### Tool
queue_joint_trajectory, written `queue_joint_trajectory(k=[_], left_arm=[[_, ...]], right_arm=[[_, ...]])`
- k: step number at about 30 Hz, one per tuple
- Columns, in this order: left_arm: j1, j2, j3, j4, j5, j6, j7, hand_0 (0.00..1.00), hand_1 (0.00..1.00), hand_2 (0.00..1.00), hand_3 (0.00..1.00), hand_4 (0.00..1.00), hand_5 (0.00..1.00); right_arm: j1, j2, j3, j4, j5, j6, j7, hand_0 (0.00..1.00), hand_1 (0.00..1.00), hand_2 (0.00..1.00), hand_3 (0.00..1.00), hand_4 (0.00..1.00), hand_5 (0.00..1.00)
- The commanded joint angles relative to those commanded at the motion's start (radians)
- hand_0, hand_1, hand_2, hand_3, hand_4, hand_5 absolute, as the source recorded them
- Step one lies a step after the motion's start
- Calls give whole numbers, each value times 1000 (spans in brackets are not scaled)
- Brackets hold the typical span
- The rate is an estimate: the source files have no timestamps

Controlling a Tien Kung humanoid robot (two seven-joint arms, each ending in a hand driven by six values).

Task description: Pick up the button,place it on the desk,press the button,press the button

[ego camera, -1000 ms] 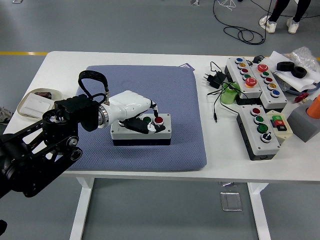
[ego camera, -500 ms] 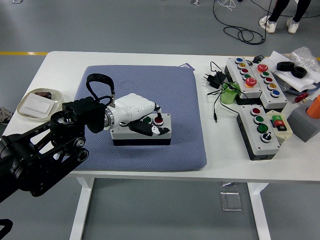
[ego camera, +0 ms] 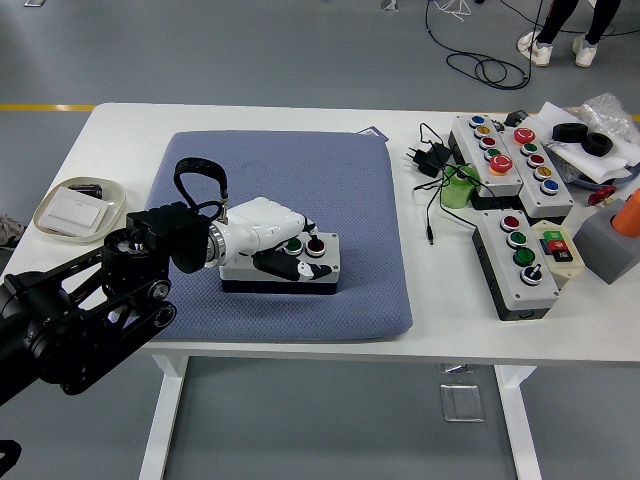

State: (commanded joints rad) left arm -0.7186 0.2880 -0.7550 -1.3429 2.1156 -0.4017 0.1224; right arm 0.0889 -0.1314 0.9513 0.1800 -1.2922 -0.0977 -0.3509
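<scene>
I have the left hand (ego camera: 268,240) lying over the top of the button box (ego camera: 282,268), a grey box with a black base that sits on the blue mat (ego camera: 350,200) toward the desk's (ego camera: 250,116) near edge. The hand's white back covers the box's left part, and its fingers (ego camera: 285,265) are curled down across the top face and front wall. I cannot tell whether they truly clamp the box or only rest on it. The green button (ego camera: 294,247) and the red button (ego camera: 316,244) both show just past the fingers, and one fingertip is pressing on the red one.

My right arm is out of view.

At the desk's left edge sits a small shallow tray (ego camera: 78,207). Toward the right edge I see a long control box (ego camera: 508,152) with many coloured buttons, a second grey control box (ego camera: 522,262) nearer the front, a black power adapter (ego camera: 428,157) with its cable, a green object (ego camera: 458,190), and a grey block (ego camera: 608,240) with an orange object (ego camera: 628,212) on it.
</scene>
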Motion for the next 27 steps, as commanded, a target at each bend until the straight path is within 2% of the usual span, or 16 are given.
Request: queue_joint_trajectory(k=[4,8,9,10,11,14,15,16,18,20,21,24,26,27], left_arm=[[2,7,-41,-24,-3,9,-1,31,2,48,722,764,998],[10,16,-106,-73,-20,45,2,31,2,48,722,764,998],[13,16,-117,-79,-28,55,4,68,116,155,772,765,998],[18,18,-141,-87,-47,88,5,68,116,155,772,765,998],[19,18,-149,-89,-52,100,6,68,116,155,772,765,998],[38,28,-204,-65,-161,216,12,68,116,155,772,765,998],[41,30,-217,-55,-198,257,10,336,437,485,859,762,998],[48,34,-238,-33,-240,298,2,336,437,485,859,762,998],[56,39,-259,-10,-298,351,-8,336,437,485,859,762,998],[62,41,-274,7,-344,381,-19,336,437,485,859,762,998],[67,43,-292,36,-388,416,-39,677,756,860,948,762,998],[75,49,-333,113,-508,492,-91,677,756,860,948,762,998],[80,53,-354,153,-591,518,-112,677,756,860,948,762,998],[82,54,-365,173,-626,529,-123,767,823,934,974,761,998]], right_arm=[[-1,0,-1,0,1,0,0,642,435,614,561,318,217],[-5,0,-2,0,5,0,-1,642,435,614,561,318,217],[-5,0,1,0,2,0,-1,642,435,613,562,318,216],[-6,1,5,0,-2,0,-2,642,435,613,562,318,216],[-7,1,7,0,-4,0,-2,642,435,613,562,318,216],[-8,4,32,0,-26,0,-5,642,435,613,562,318,216],[-8,4,34,0,-28,1,-5,641,435,614,562,317,216],[-8,4,35,0,-30,1,-5,641,435,614,562,317,216],[-8,4,34,0,-29,1,-5,641,435,614,562,317,216],[-9,4,33,0,-26,1,-5,641,435,614,562,317,216],[-9,4,31,0,-23,1,-4,641,435,613,562,317,215],[-9,3,27,0,-20,1,-3,641,435,613,562,317,215],[-9,3,25,0,-16,1,-2,641,435,613,562,317,215],[-9,3,25,0,-16,1,-2,641,435,613,561,317,215]])
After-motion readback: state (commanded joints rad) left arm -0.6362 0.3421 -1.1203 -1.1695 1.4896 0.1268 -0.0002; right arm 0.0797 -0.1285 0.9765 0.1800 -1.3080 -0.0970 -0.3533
